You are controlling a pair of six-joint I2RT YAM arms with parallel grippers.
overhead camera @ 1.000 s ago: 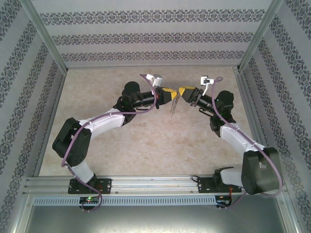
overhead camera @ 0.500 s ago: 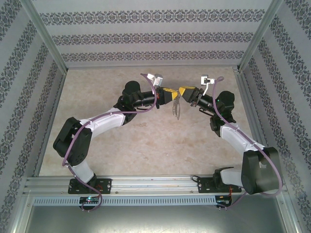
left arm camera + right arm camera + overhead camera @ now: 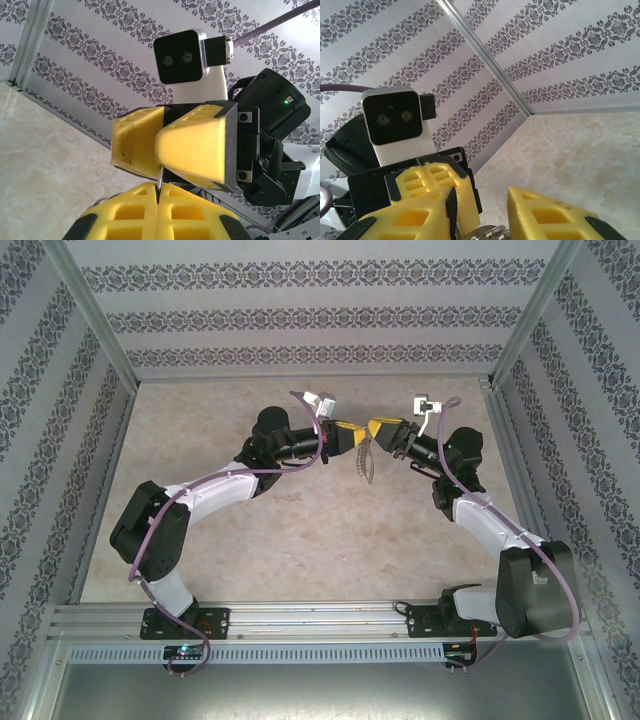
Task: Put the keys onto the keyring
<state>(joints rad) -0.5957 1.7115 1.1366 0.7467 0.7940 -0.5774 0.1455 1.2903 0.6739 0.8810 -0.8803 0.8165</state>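
Note:
Above the middle of the table my two grippers meet tip to tip. My left gripper (image 3: 350,436) (image 3: 160,186) is shut, its yellow fingers pinching a thin grey metal loop, the keyring (image 3: 159,177). The keyring's silvery chain (image 3: 362,461) hangs below the meeting point. Facing it, my right gripper (image 3: 377,429) (image 3: 492,220) has its jaws a little apart. The keyring's silvery rings (image 3: 492,233) lie in the gap between them, and pale floor shows through. The keys are hidden.
The beige marbled tabletop (image 3: 300,530) is walled by patterned panels (image 3: 300,310) at the back and sides. A metal rail (image 3: 300,620) runs along the near edge. Each wrist camera faces the other: the right one (image 3: 182,55), the left one (image 3: 395,122).
The hanging chain has swung a little to the right. Both arms have stayed almost still, tips together.

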